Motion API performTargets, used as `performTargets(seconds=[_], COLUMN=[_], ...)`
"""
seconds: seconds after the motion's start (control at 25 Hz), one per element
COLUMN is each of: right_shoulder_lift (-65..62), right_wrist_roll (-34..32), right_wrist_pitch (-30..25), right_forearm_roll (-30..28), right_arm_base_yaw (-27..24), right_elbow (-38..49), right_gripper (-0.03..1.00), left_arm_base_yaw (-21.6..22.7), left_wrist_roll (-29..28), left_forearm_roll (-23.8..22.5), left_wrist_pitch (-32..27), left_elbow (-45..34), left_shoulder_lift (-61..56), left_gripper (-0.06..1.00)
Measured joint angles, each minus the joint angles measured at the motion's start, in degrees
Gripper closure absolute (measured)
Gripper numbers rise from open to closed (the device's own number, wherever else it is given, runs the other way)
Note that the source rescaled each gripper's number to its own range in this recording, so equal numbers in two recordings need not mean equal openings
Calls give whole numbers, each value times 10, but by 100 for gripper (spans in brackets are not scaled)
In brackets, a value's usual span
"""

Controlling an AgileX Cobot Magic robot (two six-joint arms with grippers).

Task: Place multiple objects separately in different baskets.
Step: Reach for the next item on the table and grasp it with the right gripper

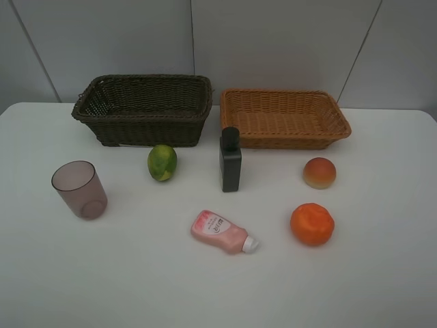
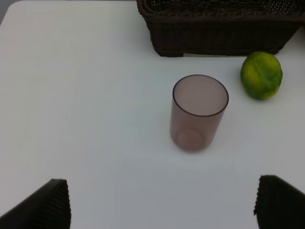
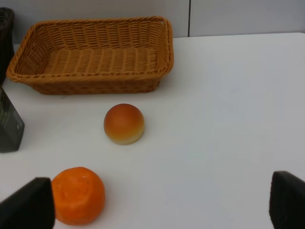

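Two baskets stand side by side at the back of the table: a dark brown basket (image 1: 150, 126) on the left and a light tan basket (image 1: 283, 140) on the right. In front lie a mauve cup (image 1: 80, 189), a green fruit (image 1: 162, 162), an upright black bottle (image 1: 231, 160), a pink bottle (image 1: 222, 232) on its side, a peach-like fruit (image 1: 319, 172) and an orange (image 1: 312, 224). My left gripper (image 2: 162, 210) is open, short of the cup (image 2: 198, 112). My right gripper (image 3: 159, 205) is open, with the orange (image 3: 78, 194) beside one finger. Neither arm shows in the high view.
The white table (image 1: 382, 273) runs to a grey panelled wall (image 1: 273, 41) behind the baskets. In the left wrist view the green fruit (image 2: 261, 75) lies beside the dark basket (image 2: 219, 38). In the right wrist view the peach-like fruit (image 3: 124, 123) lies before the tan basket (image 3: 95, 86).
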State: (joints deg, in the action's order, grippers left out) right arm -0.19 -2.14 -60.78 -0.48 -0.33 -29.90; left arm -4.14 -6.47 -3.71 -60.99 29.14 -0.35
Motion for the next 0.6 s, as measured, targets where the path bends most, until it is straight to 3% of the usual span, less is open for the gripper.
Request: performTargets(seconds=[0.6], right_shoulder_lift=[0], right_wrist_roll=[0], right_wrist_pitch=[0], right_forearm_roll=[0], right_arm_base_yaw=[0], right_elbow=[0], right_gripper=[-1], left_arm_base_yaw=[0], left_wrist_roll=[0], left_forearm_roll=[0], left_wrist_pitch=[0], left_elbow=[0], left_shoulder_lift=[0], left_gripper=[-6])
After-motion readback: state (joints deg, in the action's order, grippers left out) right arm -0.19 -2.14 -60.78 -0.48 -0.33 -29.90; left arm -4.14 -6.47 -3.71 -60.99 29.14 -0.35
